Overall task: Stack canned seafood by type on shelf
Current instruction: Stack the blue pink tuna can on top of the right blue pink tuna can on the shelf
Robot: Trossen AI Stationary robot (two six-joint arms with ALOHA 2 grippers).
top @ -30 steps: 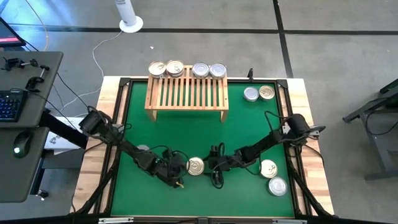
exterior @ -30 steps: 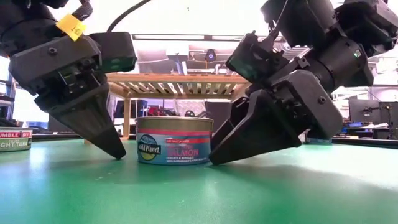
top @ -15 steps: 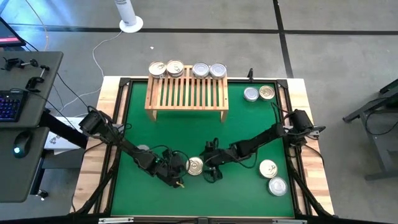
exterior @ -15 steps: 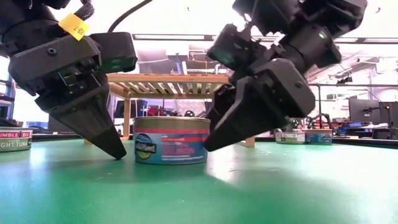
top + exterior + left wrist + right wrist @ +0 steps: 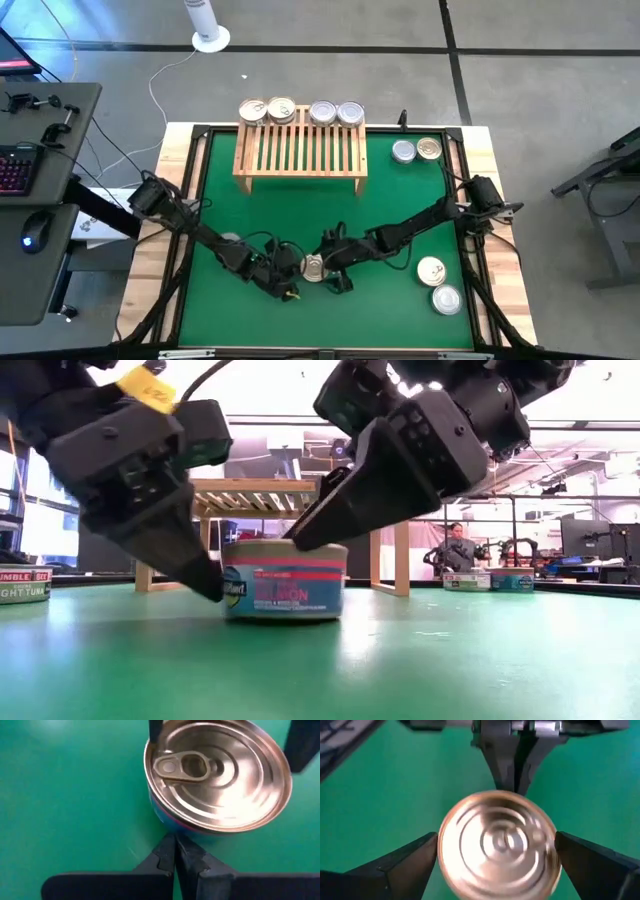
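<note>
A gold-lidded tin [image 5: 313, 266] with a blue and pink label [image 5: 285, 582] stands upright on the green mat near the table's front. My left gripper [image 5: 175, 856] is shut, its tips at the tin's left wall. My right gripper [image 5: 497, 851] is open and reaches in from the right, slanting down, one finger on either side of the tin's top. The light-wood shelf [image 5: 300, 150] stands at the far edge with two gold tins [image 5: 266, 110] and two silver tins [image 5: 336, 112] on its far slats. My left gripper touches the tin's side wall [image 5: 172, 831] low down with its shut fingertips [image 5: 212, 584], coming from the table's left and slanting down. The tin stands flat on the mat. My right gripper's fingers [image 5: 412, 865] stand at the tin's rim; whether they touch it I cannot tell.
Two tins [image 5: 416, 150] sit on the mat right of the shelf, and two more [image 5: 438, 284] near the front right corner. Another tin [image 5: 230, 240] lies partly under my left arm. A person [image 5: 455, 552] sits in the room beyond the table.
My right gripper has moved toward the table's left, from beside the tin's right wall to over it, and now straddles its top. My left gripper has closed the small gap to the tin's left wall. The tin has stayed about where it was.
</note>
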